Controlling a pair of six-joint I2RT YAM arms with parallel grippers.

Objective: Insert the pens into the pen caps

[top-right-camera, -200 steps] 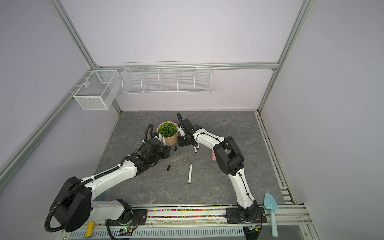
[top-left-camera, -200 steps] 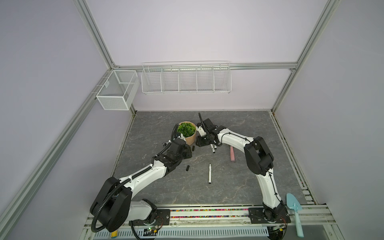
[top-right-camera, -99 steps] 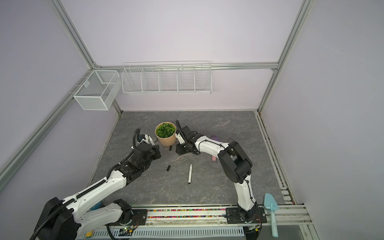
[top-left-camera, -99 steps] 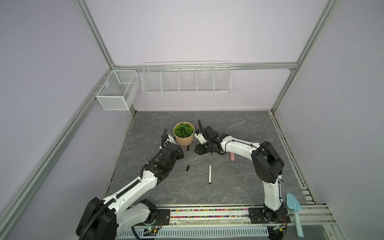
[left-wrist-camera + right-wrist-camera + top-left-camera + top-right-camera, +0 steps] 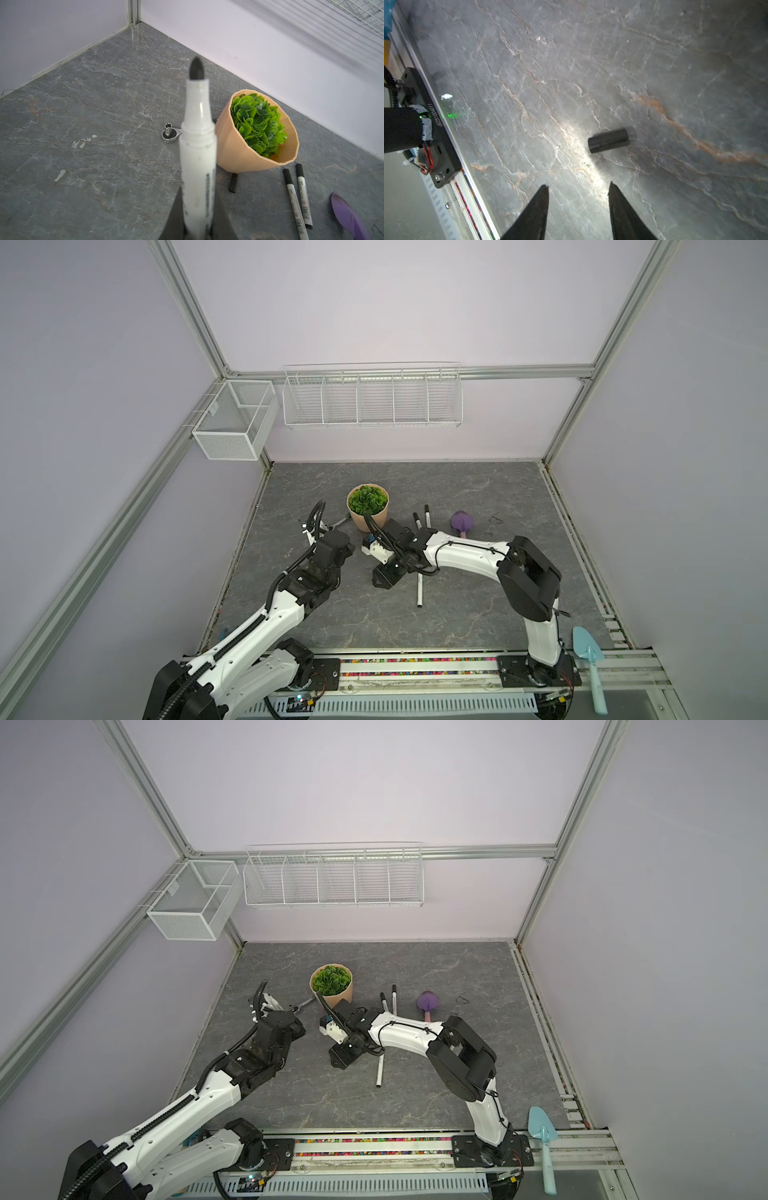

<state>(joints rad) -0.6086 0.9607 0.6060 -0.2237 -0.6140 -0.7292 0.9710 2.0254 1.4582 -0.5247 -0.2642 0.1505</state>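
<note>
Cap pickup is likely starting: left end effector (image 5: 198, 199) is pinching a pen (image 5: 197, 145), while right end effector (image 5: 578, 185), spread, is needing to straddle the cap (image 5: 608, 140).

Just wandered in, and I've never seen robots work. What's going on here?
Two robot arms are putting caps on marker pens. The left end effector is clamped on an uncapped pen. The right end effector is open and hovers close to a loose black cap lying on the grey table, without touching it. Two capped pens lie beside the plant pot, and another pen lies near the right arm.
</note>
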